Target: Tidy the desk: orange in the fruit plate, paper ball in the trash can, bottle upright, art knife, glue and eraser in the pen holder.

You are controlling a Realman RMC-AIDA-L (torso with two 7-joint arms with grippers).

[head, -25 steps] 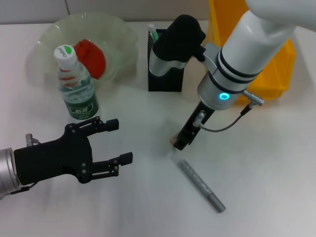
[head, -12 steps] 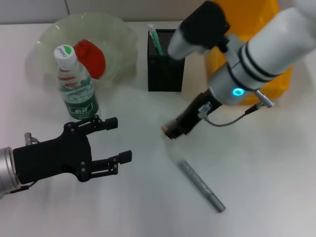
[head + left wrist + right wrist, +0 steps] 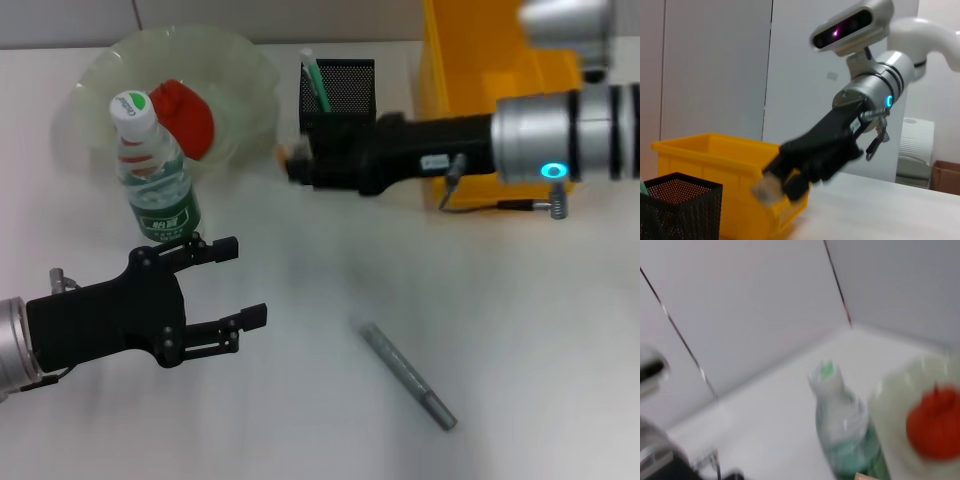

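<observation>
My right gripper point(image 3: 300, 163) reaches across, slanting down toward the table, and is shut on the beige eraser point(image 3: 291, 158), held in the air just in front of the black mesh pen holder point(image 3: 345, 92). The left wrist view shows the same gripper point(image 3: 786, 176) and eraser point(image 3: 769, 186). The mint-green art knife point(image 3: 316, 80) stands in the holder. The grey glue point(image 3: 406, 376) lies on the table. The bottle point(image 3: 153, 172) stands upright. The orange point(image 3: 185, 119) lies in the fruit plate point(image 3: 98, 72). My left gripper point(image 3: 238, 284) is open and empty below the bottle. No paper ball shows.
The yellow trash can point(image 3: 478, 62) stands at the back right behind my right arm; it also shows in the left wrist view point(image 3: 715, 152). The right wrist view shows the bottle point(image 3: 846, 434) and the orange point(image 3: 935, 422).
My right gripper has lifted the eraser off the table by the glue and swung it up and left toward the pen holder, turning but still slanting down. The left arm has not moved.
</observation>
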